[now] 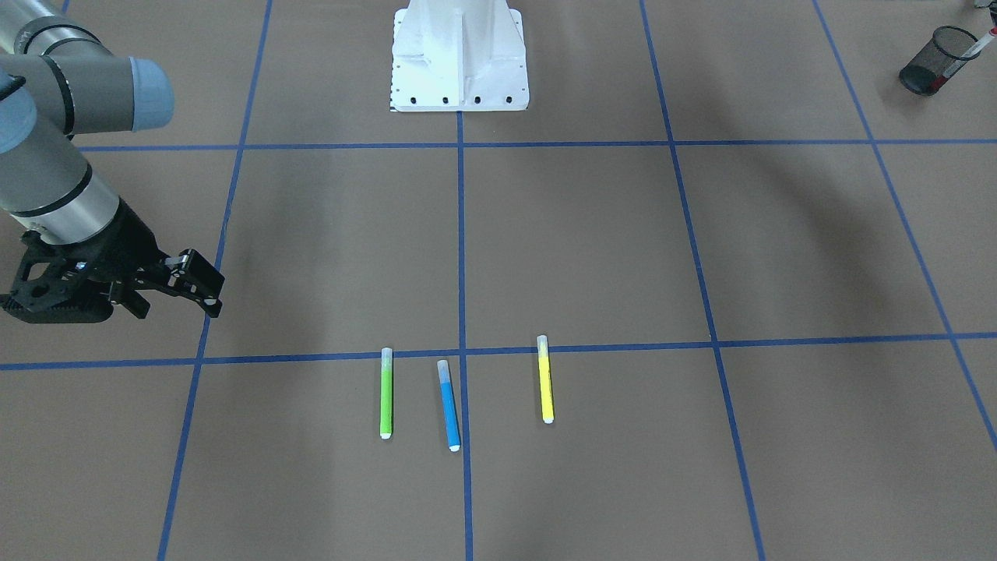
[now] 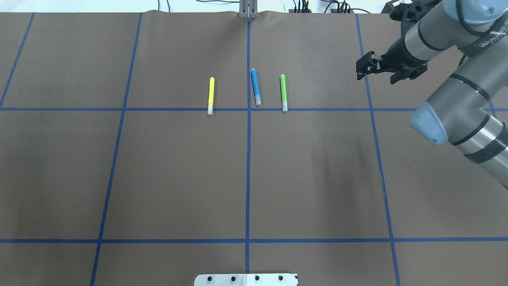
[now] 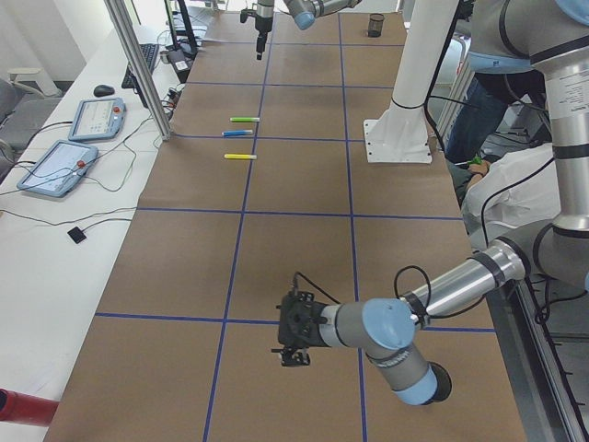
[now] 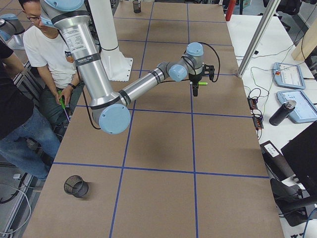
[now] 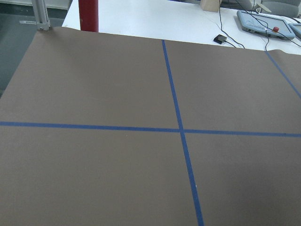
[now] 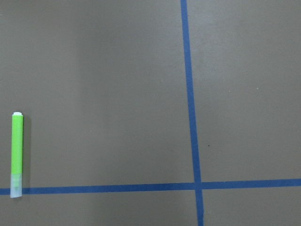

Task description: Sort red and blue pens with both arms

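Observation:
The blue pen lies flat on the brown table between a green marker and a yellow marker; the overhead view shows the blue pen too. A red-capped pen with a white barrel sticks out of a black mesh cup at the table corner. My right gripper hangs open and empty over the table, to the side of the green marker and apart from it; from overhead the right gripper is at the upper right. My left gripper shows only in the exterior left view, low over bare table far from the pens; it is open.
The white robot base stands at the table's middle edge. A second black mesh cup sits near the robot's right end. People stand beside the robot. Tablets and cables lie on the white bench along the far side.

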